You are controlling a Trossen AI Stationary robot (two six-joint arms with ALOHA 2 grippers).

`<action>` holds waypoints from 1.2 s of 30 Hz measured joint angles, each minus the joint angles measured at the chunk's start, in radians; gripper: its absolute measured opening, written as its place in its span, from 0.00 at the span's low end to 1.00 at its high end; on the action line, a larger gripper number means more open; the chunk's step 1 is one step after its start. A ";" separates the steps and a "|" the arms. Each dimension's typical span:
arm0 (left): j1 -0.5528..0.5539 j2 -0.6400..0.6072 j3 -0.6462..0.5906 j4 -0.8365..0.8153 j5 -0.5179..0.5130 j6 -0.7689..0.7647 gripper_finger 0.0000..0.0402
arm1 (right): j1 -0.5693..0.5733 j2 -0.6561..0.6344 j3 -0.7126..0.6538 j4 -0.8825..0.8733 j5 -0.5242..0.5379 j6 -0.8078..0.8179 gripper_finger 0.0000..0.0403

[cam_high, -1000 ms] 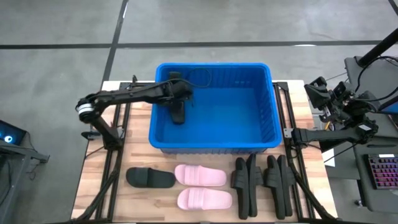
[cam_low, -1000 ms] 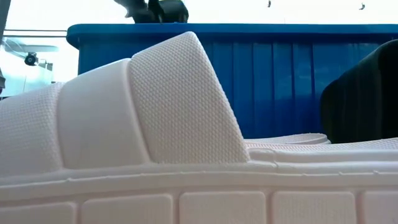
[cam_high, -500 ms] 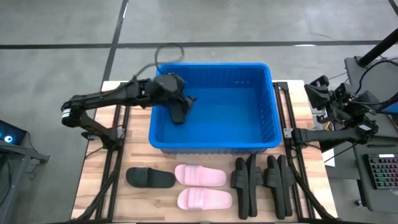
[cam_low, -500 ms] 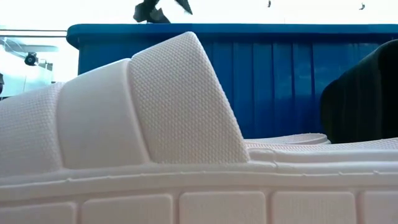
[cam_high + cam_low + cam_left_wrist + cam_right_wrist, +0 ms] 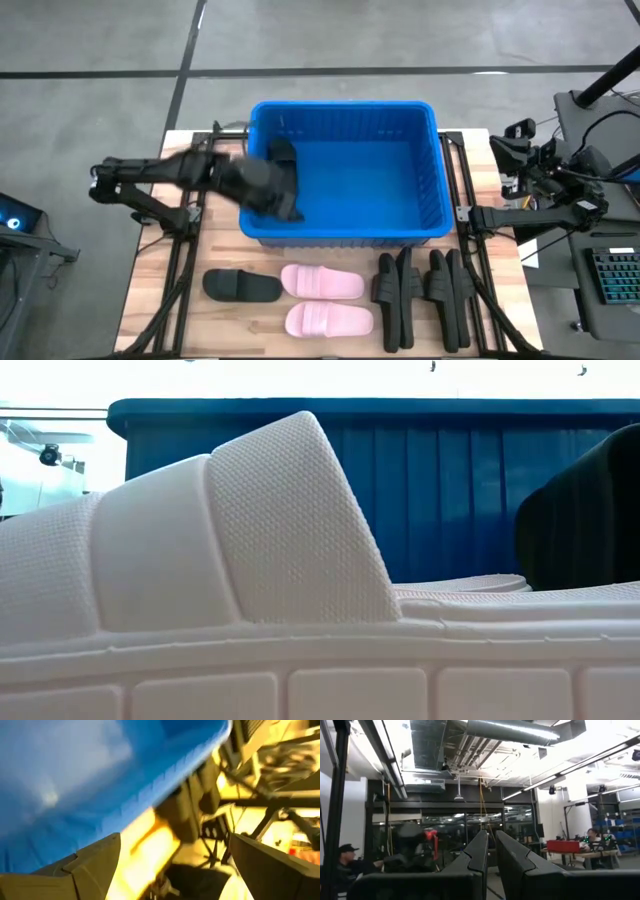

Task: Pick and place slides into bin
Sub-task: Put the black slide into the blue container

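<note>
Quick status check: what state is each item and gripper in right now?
Bin: upright, one black slide inside.
Pink slides: flat on table.
Single black slide: flat on table.
Black pairs: on edge.
Left gripper: open, empty.
Right gripper: nearly shut, parked.

A: The high camera looks straight down on the whole wooden counter [image 5: 150, 300] and the large bright blue ribbed plastic bin [image 5: 345, 170].

B: The low one sits at counter height, pressed close against a pale pink textured slide [image 5: 200, 560], facing that same bin's wall [image 5: 450, 490].

A: The left wrist camera looks along the bin's rim [image 5: 165, 780]; the right wrist camera faces the room.
</note>
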 joint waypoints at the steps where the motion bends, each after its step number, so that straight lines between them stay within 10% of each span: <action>1: -0.038 0.004 -0.001 -0.035 -0.025 -0.053 0.89 | 0.000 0.000 0.000 0.000 0.000 0.000 0.07; 7: -0.245 0.062 -0.003 -0.188 -0.201 -0.388 0.89 | 0.000 0.000 0.000 -0.001 0.000 -0.066 0.07; 14: -0.360 0.190 -0.004 -0.350 -0.162 -0.592 0.89 | 0.000 0.000 0.000 -0.001 0.000 -0.096 0.07; 36: -0.483 0.611 -0.008 -0.627 0.104 -0.567 0.89 | 0.000 0.000 0.000 -0.046 0.000 -0.078 0.07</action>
